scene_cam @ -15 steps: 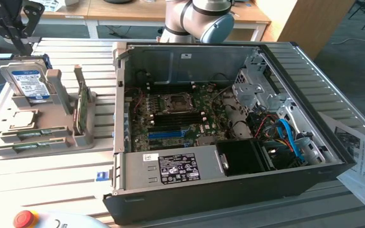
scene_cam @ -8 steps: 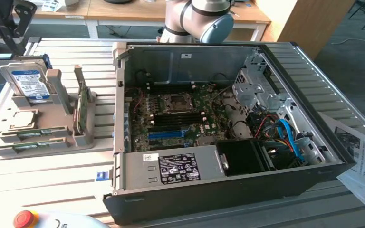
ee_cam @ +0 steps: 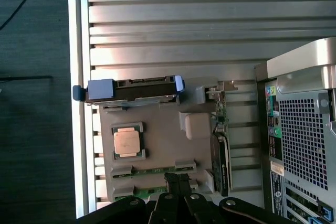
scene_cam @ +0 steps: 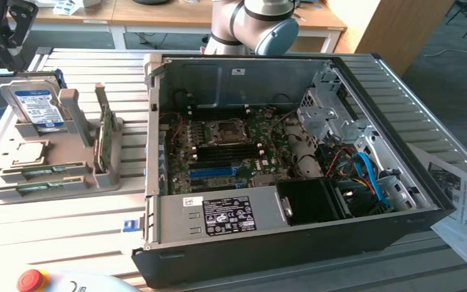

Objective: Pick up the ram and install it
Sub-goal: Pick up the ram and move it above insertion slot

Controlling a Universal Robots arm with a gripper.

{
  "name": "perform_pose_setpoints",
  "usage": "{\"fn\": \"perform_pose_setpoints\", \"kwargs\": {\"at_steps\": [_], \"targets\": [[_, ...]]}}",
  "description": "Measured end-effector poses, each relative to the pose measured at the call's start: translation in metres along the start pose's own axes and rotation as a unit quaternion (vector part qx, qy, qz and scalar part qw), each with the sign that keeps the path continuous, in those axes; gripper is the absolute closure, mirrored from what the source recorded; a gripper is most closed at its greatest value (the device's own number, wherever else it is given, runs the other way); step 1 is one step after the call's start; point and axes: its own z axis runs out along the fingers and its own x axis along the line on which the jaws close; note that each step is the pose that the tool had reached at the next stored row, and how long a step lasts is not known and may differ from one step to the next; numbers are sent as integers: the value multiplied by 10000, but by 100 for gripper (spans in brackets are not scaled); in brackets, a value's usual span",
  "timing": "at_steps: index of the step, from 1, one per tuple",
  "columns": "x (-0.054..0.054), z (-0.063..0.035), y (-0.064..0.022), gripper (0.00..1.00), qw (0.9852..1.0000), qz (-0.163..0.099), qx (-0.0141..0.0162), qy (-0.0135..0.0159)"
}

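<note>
Green and slim, two narrow circuit-board ram sticks (scene_cam: 53,171) are standing on edge, side by side, in the slots at one end of a beige plastic holder tray (scene_cam: 67,153). The tray is sitting on the slatted aluminium counter (scene_cam: 55,225), just beside the open black computer case (scene_cam: 298,243) on the exterior view's left. A silver hard drive with a blue-white label (scene_cam: 37,106) and a broader green expansion card (scene_cam: 102,143) are standing upright in the same tray, and a square silver processor chip (scene_cam: 27,152) is resting between the drive and the sticks. In the wrist view the black tool (ee_cam: 177,179) is hanging above the tray's ram end, its fingers pressed together and gripping nothing.
</note>
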Motion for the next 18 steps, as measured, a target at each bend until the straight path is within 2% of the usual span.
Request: {"fn": "perform_pose_setpoints", "kwargs": {"at_steps": [18], "targets": [[0, -1, -9, 90, 10000, -1, -2, 3]]}}
